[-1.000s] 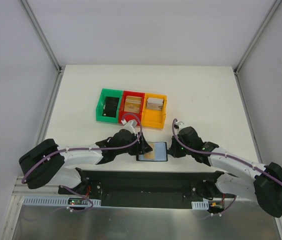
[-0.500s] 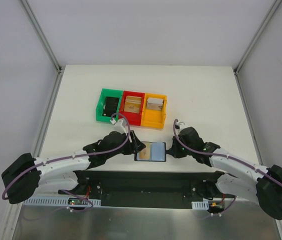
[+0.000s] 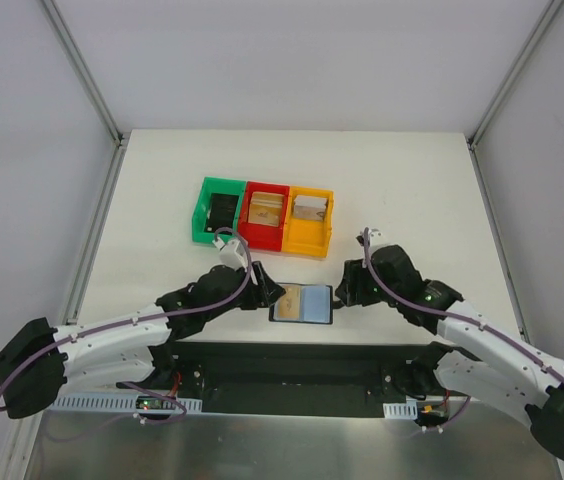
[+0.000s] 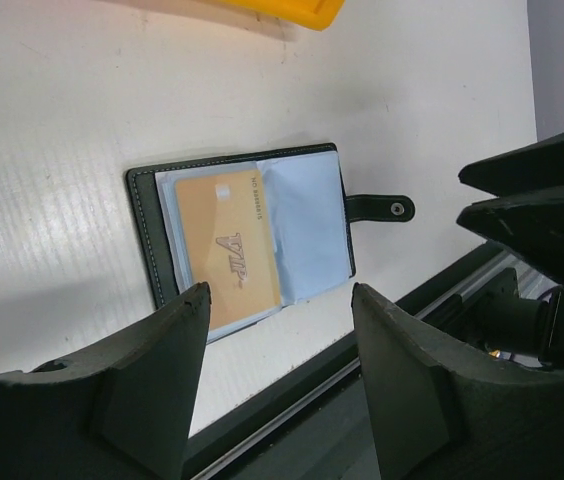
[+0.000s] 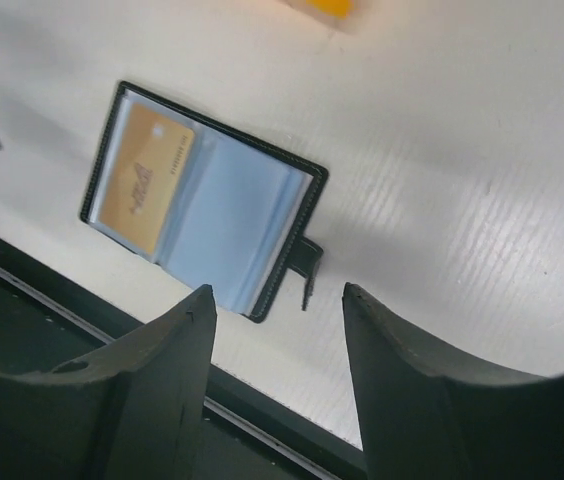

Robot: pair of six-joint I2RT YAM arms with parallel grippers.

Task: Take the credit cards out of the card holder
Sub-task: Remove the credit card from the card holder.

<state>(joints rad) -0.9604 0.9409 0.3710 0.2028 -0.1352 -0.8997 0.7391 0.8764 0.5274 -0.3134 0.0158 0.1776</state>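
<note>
Lying open near the white table's (image 3: 412, 200) front edge, the black folding card holder (image 3: 303, 304) is showing one tan-gold credit card (image 4: 228, 248), seemingly sleeved. The left gripper (image 4: 280, 300) and right gripper (image 5: 277, 293) are flanking it, both spread and empty.

The tan-gold credit card (image 4: 227, 245) in the card holder (image 4: 145, 235) reads "VIP" in large letters.
</note>
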